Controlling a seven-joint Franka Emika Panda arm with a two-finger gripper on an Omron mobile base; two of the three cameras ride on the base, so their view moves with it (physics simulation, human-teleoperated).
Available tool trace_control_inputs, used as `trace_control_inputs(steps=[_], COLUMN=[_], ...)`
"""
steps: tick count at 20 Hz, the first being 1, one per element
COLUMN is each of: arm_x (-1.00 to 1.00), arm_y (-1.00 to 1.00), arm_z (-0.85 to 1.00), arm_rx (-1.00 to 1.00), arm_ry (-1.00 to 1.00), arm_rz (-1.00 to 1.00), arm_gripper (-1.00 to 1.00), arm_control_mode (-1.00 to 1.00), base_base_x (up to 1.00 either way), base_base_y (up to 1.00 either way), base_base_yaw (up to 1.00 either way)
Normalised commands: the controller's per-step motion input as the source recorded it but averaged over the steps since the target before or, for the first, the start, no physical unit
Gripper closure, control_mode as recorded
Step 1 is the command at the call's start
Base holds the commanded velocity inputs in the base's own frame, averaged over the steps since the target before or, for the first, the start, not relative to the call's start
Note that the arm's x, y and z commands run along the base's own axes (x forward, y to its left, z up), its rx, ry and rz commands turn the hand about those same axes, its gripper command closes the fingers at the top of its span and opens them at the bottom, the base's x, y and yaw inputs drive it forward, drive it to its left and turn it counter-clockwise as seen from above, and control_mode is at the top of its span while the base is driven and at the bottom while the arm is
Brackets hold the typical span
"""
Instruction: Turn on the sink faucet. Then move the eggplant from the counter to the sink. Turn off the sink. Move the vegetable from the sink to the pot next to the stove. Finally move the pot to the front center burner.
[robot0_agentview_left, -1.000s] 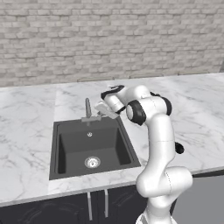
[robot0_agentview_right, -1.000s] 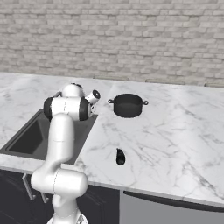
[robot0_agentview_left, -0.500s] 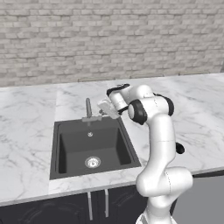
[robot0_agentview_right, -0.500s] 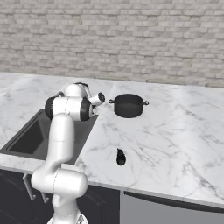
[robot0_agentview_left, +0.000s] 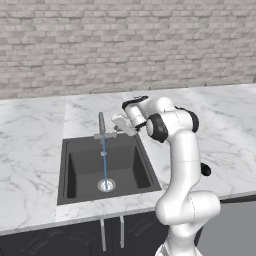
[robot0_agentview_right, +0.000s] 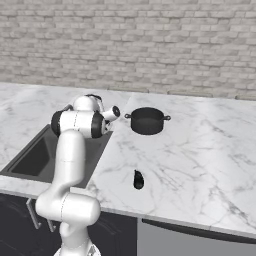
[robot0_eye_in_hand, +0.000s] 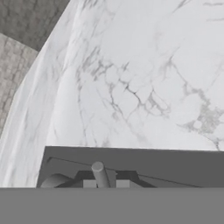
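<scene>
The slim grey sink faucet (robot0_agentview_left: 101, 125) stands at the back rim of the dark sink (robot0_agentview_left: 80, 172). A thin blue stream of water (robot0_agentview_left: 104, 162) falls from it onto the round drain (robot0_agentview_left: 105, 185). My gripper (robot0_agentview_left: 119, 121) hangs just right of the faucet, over the sink's back edge. Its tips (robot0_eye_in_hand: 106, 184) stand slightly apart on either side of a grey faucet rod (robot0_eye_in_hand: 99, 173), and it looks open. The small dark eggplant (robot0_agentview_right: 138, 179) lies on the white marble counter (robot0_agentview_right: 200, 150) near the front edge, right of my arm. The stove is out of view.
A black two-handled pot (robot0_agentview_right: 147, 120) stands on the counter toward the brick wall, right of the sink. My arm's upper links rise between the sink and the eggplant (robot0_agentview_left: 205, 170). Dark cabinet doors with handles (robot0_agentview_left: 111, 232) sit below the sink.
A water stream now runs from the faucet into the sink, where before none showed. The hand has shifted slightly by the faucet.
</scene>
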Motion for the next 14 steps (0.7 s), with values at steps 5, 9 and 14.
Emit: trace_control_inputs(steps=[5,9,14], arm_x=[-0.06,-0.02,-0.01], arm_y=[-0.32,-0.26,-0.31], arm_z=[-0.31,0.00,0.14], arm_rx=[0.03,0.00,0.00], arm_ry=[0.00,0.02,0.01], arm_rz=[0.00,0.00,0.00], arm_gripper=[1.00,-1.00,-1.00], arm_control_mode=[-1.00,-1.00,-1.00], base_base_x=[0.00,0.00,0.00], base_base_y=[0.00,0.00,0.00], base_base_yaw=[0.00,0.00,0.00])
